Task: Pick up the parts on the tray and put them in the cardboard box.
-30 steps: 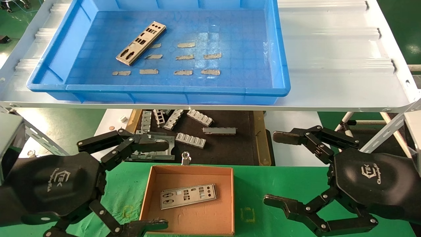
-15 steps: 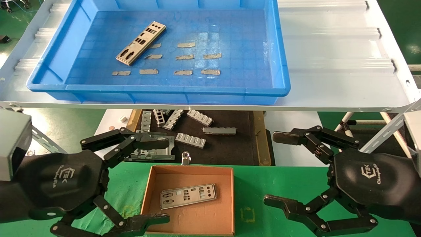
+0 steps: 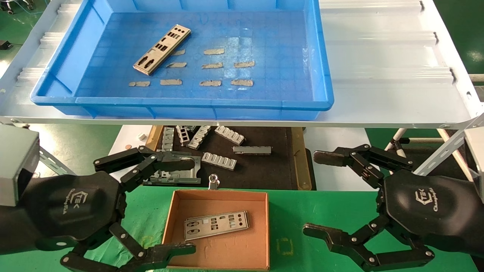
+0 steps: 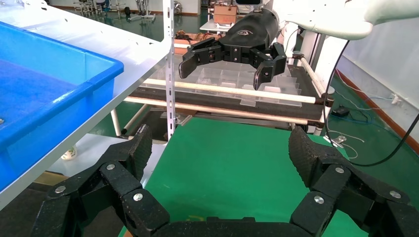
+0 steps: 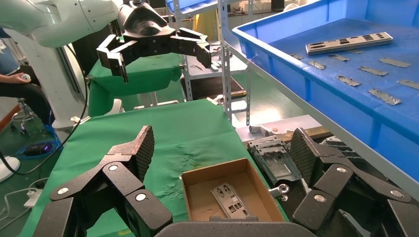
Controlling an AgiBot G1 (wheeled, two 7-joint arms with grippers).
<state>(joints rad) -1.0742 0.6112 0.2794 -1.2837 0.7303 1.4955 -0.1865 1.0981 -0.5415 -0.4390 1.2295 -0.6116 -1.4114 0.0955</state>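
Note:
One silver-grey part (image 3: 162, 49) lies aslant in the left half of the blue tray (image 3: 189, 104) on the white shelf; it also shows as the part (image 5: 348, 43) inside the tray (image 5: 296, 64). Another part (image 3: 216, 225) lies flat inside the cardboard box (image 3: 219, 193) on the green cloth, seen too as the part (image 5: 228, 200) in the box (image 5: 190, 187). My left gripper (image 3: 189, 206) hangs open at the box's left side, nothing between its fingers. My right gripper (image 3: 314, 193) hangs open to the right of the box, also empty.
Tan tape strips (image 3: 213, 66) dot the tray floor. Below the shelf, a dark mat (image 3: 264, 170) holds ribbed grey brackets (image 3: 219, 160) and a flat metal frame (image 3: 177, 175). The shelf's front edge (image 3: 340, 122) lies beyond the grippers, with a slotted upright (image 5: 225, 59) nearby.
My left gripper has shifted slightly up and toward the box, still open. The right gripper and both parts have not moved.

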